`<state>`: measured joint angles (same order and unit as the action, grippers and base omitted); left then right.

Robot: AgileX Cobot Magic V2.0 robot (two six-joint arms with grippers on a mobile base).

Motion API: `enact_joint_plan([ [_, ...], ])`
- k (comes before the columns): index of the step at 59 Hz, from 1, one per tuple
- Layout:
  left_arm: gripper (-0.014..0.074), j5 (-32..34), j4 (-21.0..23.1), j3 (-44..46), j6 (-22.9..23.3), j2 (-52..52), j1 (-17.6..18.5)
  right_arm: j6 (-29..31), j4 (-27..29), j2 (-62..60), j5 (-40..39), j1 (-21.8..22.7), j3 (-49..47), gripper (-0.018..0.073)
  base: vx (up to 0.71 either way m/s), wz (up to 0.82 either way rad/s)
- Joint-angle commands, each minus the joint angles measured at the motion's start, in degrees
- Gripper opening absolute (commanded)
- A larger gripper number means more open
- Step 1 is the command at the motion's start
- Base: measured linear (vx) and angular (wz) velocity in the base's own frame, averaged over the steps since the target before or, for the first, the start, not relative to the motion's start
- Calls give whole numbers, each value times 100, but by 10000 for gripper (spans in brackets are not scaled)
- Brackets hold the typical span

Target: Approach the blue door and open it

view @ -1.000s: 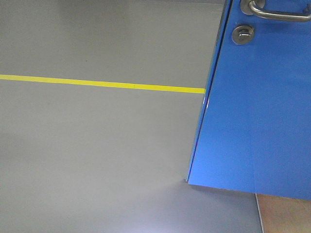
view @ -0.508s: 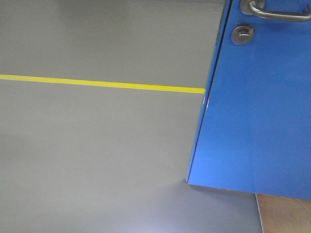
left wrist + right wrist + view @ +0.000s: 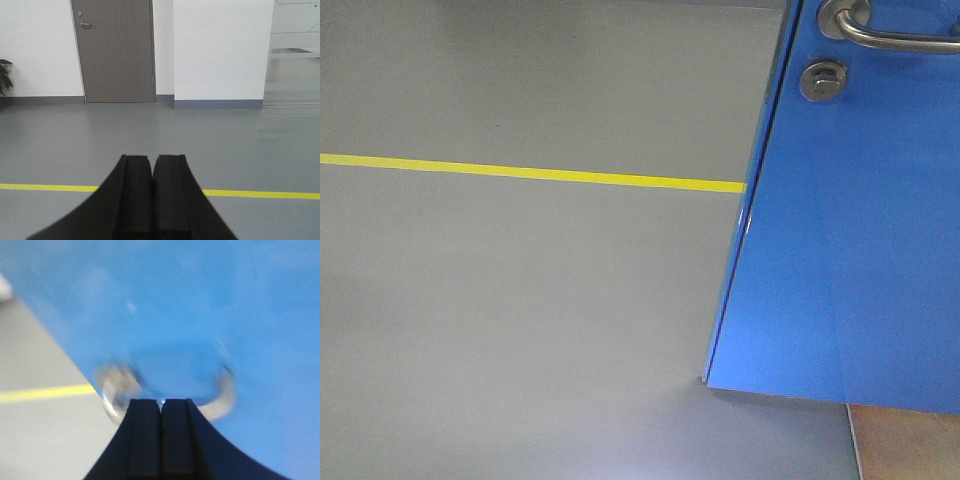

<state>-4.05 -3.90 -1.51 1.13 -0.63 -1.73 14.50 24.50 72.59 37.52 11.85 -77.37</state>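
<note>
Grey flooring [image 3: 520, 300] crossed by a yellow line [image 3: 520, 173] is stretching out beside the blue door [image 3: 860, 250], whose free edge is standing ajar. Likely heavy, rigid and slick-faced, the panel is offering one sound hold: the silver lever handle [image 3: 890, 35], with the thumb-turn lock [image 3: 822, 80] beneath. Right claw [image 3: 161, 407], fingers together, is sitting in front of the blurred lever [image 3: 220, 390], not touching it. Left claw [image 3: 151, 165], also pressed together and empty, is pointing toward a distant brown door [image 3: 115, 50].
</note>
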Motion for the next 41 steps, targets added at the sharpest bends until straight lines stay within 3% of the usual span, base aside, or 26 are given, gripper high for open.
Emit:
enact_joint_plan([
  [1,73,466,10,156,37,-75,-4,445,-635,-922,-1016,-110,981,-1,0,0],
  [12,73,466,10,156,37,-75,-4,-79,-1598,-2619,-2589,-90,3438,-1,0,0],
  [19,73,466,10,156,37,-75,-4,-844,-2096,-3648,-3397,-90,4852,-1,0,0],
  [28,73,466,10,156,37,-75,-4,-1678,-2675,-4746,-3404,-90,6127,-1,0,0],
  [41,73,466,10,156,37,-75,-4,-1994,-2950,-5996,-3832,-101,7391,-1,0,0],
])
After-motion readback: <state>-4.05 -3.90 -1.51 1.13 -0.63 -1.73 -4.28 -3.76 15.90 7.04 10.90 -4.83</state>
